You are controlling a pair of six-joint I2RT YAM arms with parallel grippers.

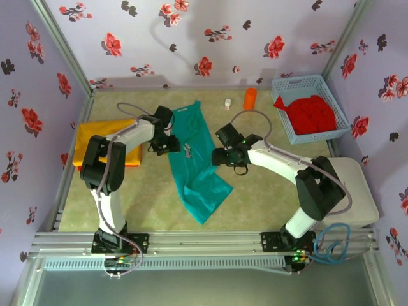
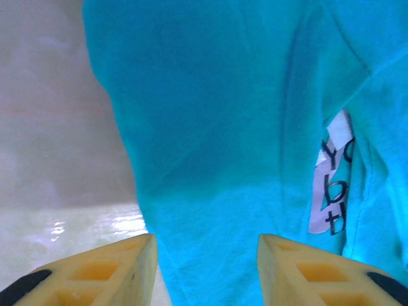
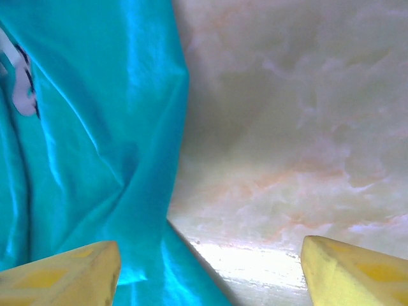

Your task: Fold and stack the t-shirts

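Between the two grippers, a long teal soft cloth t-shirt (image 1: 194,159) lies rumpled lengthwise on the pale marbled counter (image 1: 268,191). At its left edge is the left gripper (image 1: 171,145), jaws spread and pinching nothing. Seen from that wrist, the cloth's edge runs up through the gap between the jaws and spreads past the right-hand one, where a white printed label (image 2: 331,185) shows. At the opposite edge is the right gripper (image 1: 220,156), jaws spread wide. Teal cloth lies by its left jaw and reaches partway into the gap, with bare counter toward its right jaw.
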